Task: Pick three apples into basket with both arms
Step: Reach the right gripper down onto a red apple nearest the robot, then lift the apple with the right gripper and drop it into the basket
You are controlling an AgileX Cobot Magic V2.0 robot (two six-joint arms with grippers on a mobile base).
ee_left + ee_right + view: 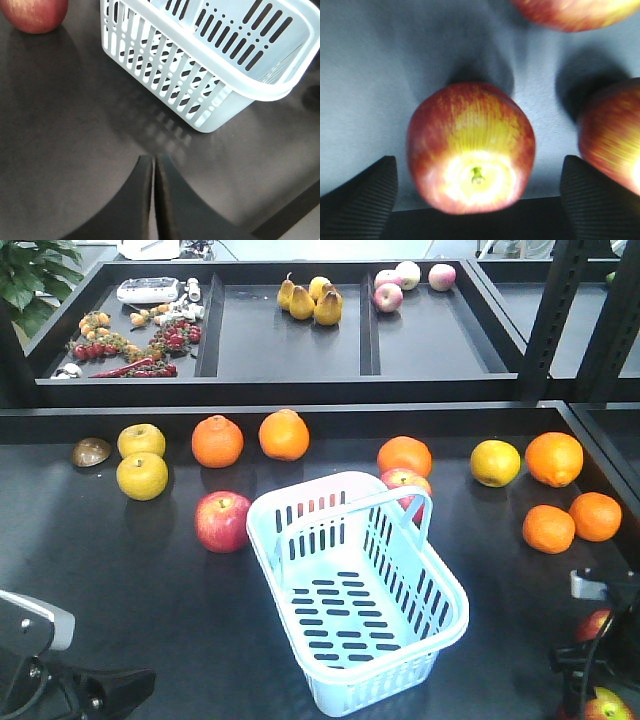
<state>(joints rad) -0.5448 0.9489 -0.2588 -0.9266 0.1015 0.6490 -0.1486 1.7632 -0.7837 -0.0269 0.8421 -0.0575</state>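
My right hand (pixel 477 162) is spread wide, its fingers (pixel 362 197) either side of the middle apple (pixel 472 150) with a gap showing on each side, so it grips nothing. That apple sits on the surface (pixel 365 75) with its stem dimple turned toward the wrist camera. A second apple (pixel 570 10) lies just beyond it and a third apple (pixel 612 135) just to its right.

My left hand (pixel 152 167) is shut, fingertips pressed together above the dark surface, holding nothing, near a corner of the basket (pixel 260 92).

From the front the basket (pixel 445 585) stands upright mid-surface. Its long axis runs from far left to near right, and the handle (pixel 400 502) is at the far end.

I count five apples in that view, all on the surface outside the basket:
- The left apple (pixel 222 521) is just beside the basket's left side.
- The far apple (pixel 404 480) is partly behind the handle.
- The corner apples (pixel 595 624) are three, low on the right by my right arm.

I also count six oranges (pixel 217 440) and three yellow fruits (pixel 142 476)
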